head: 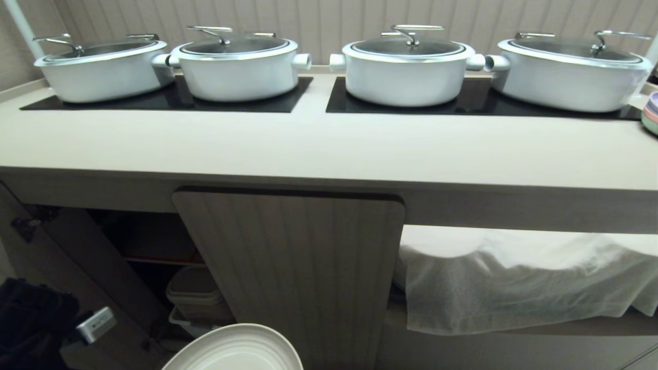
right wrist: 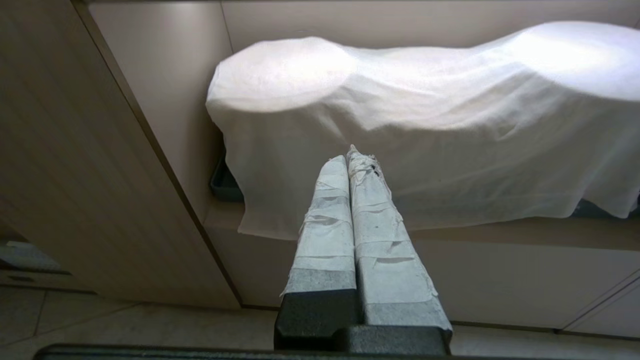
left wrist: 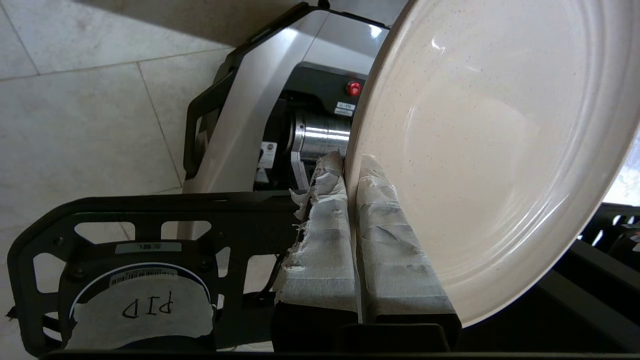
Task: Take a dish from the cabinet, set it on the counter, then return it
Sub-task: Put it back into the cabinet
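The dish (left wrist: 480,150) is a cream round plate with a raised rim. My left gripper (left wrist: 350,165) is shut on its rim, one taped finger on each face. In the head view the dish (head: 236,352) shows at the bottom edge, below the counter (head: 308,149) and in front of the cabinet's (head: 293,272) shut fluted middle door. The cabinet's left door (head: 92,267) stands open, with a red-edged shelf inside. My right gripper (right wrist: 348,160) is shut and empty, parked in front of a white cloth.
Several white lidded pots (head: 406,67) stand on black panels (head: 169,100) at the back of the counter. Pastel plates (head: 652,110) sit at its far right. A white cloth (head: 519,277) drapes over things in the right bay. Containers (head: 198,295) sit low in the open left bay.
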Tool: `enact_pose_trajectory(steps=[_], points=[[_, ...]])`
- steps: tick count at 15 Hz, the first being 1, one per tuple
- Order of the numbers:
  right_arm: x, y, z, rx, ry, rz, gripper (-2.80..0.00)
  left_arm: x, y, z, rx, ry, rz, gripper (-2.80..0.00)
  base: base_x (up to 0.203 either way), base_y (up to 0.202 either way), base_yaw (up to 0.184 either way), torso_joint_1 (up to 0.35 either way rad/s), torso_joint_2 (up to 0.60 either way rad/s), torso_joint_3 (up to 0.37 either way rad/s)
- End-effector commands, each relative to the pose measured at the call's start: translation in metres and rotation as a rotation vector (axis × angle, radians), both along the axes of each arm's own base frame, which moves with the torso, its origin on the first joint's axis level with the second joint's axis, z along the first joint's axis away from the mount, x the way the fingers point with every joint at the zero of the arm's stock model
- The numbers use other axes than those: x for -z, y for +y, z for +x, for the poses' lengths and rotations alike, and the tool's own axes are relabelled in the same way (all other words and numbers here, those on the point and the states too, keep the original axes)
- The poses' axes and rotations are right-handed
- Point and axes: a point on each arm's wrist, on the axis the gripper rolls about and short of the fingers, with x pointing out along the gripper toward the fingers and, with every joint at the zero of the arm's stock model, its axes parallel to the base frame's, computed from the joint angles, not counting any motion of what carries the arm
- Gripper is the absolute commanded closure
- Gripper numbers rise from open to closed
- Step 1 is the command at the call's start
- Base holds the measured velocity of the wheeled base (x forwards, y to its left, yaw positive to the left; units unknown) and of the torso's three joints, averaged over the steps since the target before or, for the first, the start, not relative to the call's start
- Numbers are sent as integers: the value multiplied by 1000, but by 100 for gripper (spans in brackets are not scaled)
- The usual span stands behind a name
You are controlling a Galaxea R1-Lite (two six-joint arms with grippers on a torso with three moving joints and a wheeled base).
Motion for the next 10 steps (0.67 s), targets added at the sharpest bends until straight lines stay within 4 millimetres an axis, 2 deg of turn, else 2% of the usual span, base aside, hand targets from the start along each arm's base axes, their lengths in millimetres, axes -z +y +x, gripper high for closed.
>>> enact_pose_trajectory(steps=[1,10], points=[[0,0,0,0,1,0,0,0,0,-1,-2,-2,-3,0,0,0,0,-222,504,275],[0,0,0,0,1,0,0,0,0,-1,-4,-2,-3,0,0,0,0,-205,489,273]])
